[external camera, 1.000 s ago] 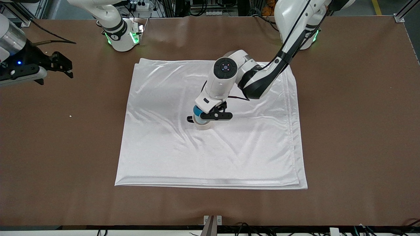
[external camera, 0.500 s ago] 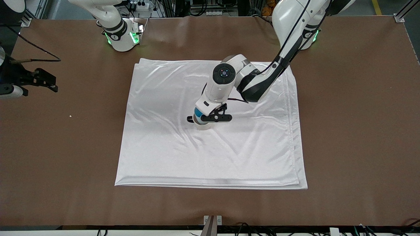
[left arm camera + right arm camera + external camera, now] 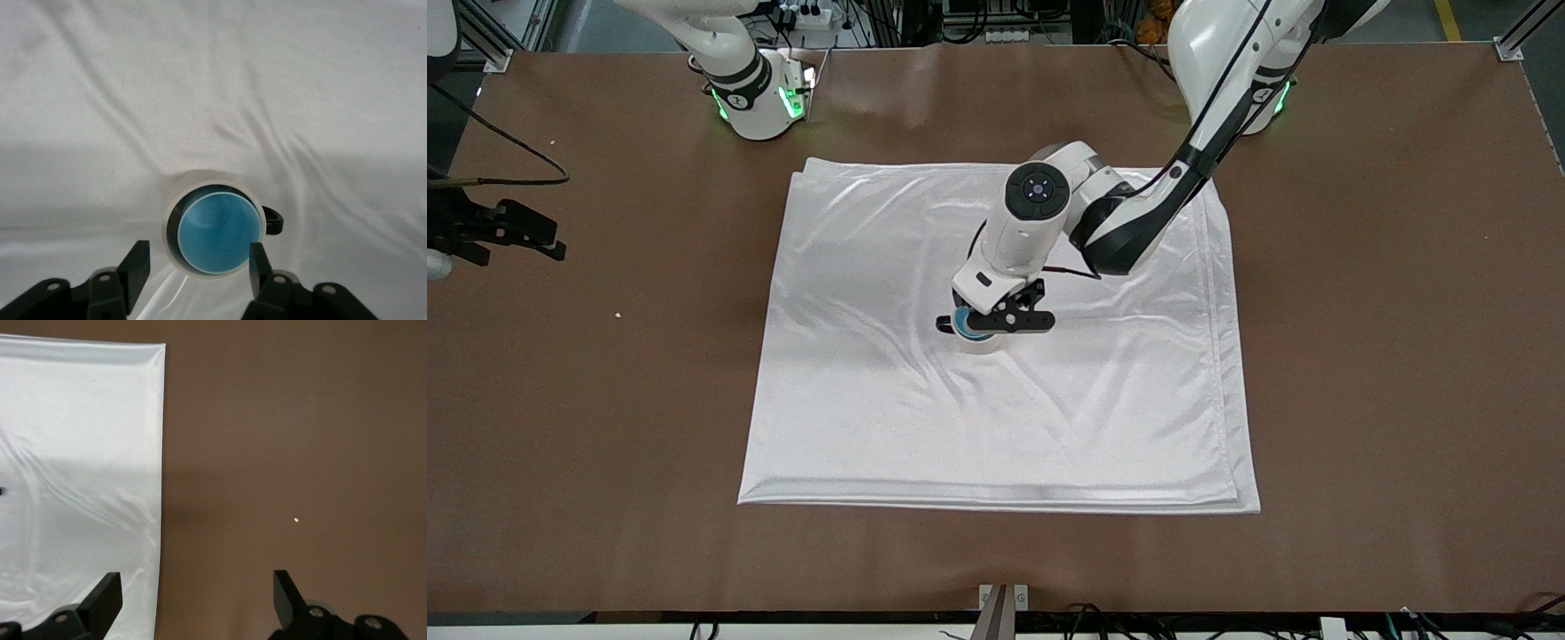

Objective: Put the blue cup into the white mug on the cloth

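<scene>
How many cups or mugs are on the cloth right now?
2. The white mug stands near the middle of the cloth, and the blue cup sits nested inside it, under the open left gripper. None other shows.

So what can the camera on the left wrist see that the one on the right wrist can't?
Only the left wrist view shows the blue cup sitting inside the white mug, with the mug's dark handle sticking out, and the left gripper open just over them, its fingers apart from the mug.

Only the right wrist view shows the bare brown table, a tiny white speck on it, and the open right gripper, which waits over the table beside the cloth's edge.

Both show the shiny white cloth.
</scene>
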Available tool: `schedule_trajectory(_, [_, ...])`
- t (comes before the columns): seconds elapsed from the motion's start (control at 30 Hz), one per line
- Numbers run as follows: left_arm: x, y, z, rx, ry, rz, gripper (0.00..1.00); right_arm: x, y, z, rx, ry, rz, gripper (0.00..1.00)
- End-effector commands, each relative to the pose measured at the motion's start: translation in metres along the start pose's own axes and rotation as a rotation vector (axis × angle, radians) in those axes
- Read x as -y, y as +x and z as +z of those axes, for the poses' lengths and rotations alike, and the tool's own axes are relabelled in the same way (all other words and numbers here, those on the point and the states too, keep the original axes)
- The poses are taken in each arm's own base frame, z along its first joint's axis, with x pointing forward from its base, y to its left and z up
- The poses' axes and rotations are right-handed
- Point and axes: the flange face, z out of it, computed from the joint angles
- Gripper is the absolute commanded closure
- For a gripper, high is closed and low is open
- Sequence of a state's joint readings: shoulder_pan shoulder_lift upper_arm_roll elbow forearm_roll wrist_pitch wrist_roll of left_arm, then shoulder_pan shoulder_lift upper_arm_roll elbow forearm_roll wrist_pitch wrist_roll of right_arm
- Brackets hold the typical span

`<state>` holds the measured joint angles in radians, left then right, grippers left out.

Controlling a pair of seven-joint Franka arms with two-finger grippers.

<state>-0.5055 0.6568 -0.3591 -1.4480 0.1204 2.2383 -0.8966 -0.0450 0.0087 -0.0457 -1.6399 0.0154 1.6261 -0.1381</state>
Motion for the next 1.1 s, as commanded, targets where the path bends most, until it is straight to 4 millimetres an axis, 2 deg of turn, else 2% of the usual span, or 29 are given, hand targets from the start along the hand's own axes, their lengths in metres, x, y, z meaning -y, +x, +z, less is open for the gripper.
schedule_trajectory(0.0, [0.01,0.018,-0.058,-0.089,-0.013,-0.009,0.0,-0.006,0.005,0.003,0.011,0.032,0.037,0.0])
schedule_trajectory(0.1, [0.018,0.028,-0.092,-0.134,-0.025,-0.025,0.0,-0.003,0.005,0.001,0.006,0.061,0.042,0.0])
schedule_trajectory(0.2, [0.037,0.043,-0.121,-0.158,-0.006,-0.051,0.0,0.0,0.006,0.0,0.002,0.06,0.036,0.0])
schedule_trajectory(0.37, [0.065,0.053,-0.165,-0.212,0.089,-0.028,0.0,0.002,0.007,0.0,-0.006,0.051,0.099,0.0])
schedule_trajectory(0.57, [0.117,0.078,-0.211,-0.204,0.15,0.071,0.0,0.016,0.01,-0.002,-0.017,0.033,0.201,0.0])
schedule_trajectory(0.83, [0.176,0.105,-0.249,-0.198,0.156,0.039,0.0,0.013,0.013,-0.005,-0.05,-0.017,0.201,0.0])
schedule_trajectory(1.07, [0.24,0.131,-0.275,-0.222,0.174,-0.06,0.0,0.015,0.013,-0.003,-0.044,-0.014,0.198,0.0])
